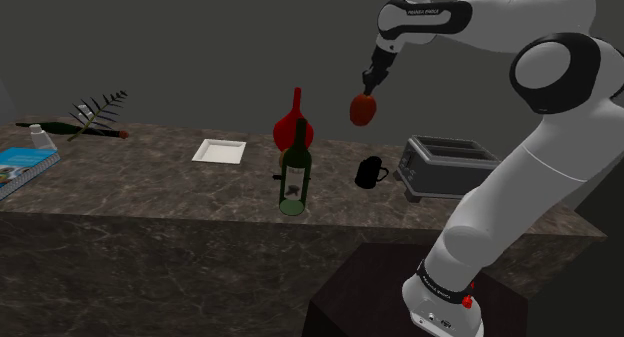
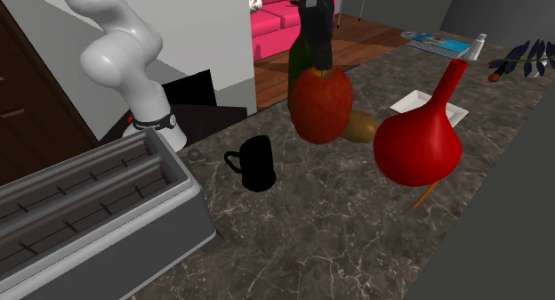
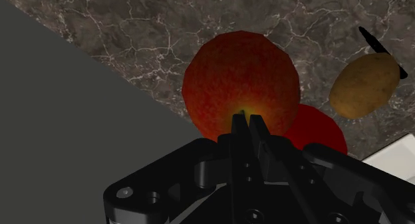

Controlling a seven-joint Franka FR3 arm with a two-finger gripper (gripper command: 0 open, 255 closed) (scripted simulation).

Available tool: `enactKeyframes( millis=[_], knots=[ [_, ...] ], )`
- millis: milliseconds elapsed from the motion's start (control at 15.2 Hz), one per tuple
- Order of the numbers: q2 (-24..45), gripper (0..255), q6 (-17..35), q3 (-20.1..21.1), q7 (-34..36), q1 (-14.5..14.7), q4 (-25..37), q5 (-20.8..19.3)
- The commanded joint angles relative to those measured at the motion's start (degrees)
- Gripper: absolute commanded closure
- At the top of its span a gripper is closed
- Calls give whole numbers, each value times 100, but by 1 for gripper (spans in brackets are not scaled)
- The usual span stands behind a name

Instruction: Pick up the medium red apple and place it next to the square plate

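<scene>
Apple (image 1: 362,107) hangs in the air under the gripper (image 1: 368,88), well above the counter (image 1: 150,185). In the wrist view the fingers stand nearly together and pinch only the fruit's top, near the stem hollow.

That thin hold is the first worry (my judgement, not a thing seen). So little of the round fruit sits between the fingers that a quick swing could let it twist or slip out and roll off.

The second is the route. In the shoulder view the plate (image 1: 219,151) lies well to the left, and the tall red vase (image 1: 292,125) and the green bottle (image 1: 294,175) stand between it and the apple. A low, straight carry could clip either neck and tip it. A potato (image 3: 361,86) also lies close to the plate's corner and narrows the landing spot on that side.

The counter is dark, veined like marble. It also holds a black mug (image 1: 371,172) and a grey toaster (image 1: 445,163) near the arm. Plain grey wall backs it, and the second exterior view shows a wood floor and a pink sofa (image 2: 285,18) beyond.
</scene>
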Motion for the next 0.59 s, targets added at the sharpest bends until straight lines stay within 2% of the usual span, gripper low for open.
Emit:
enactKeyframes(
  millis=[0,528],
  knots=[
    [69,255,-14,153,263,98,77,0],
    [552,255,-43,712,1240,520,539,21]
  ],
)
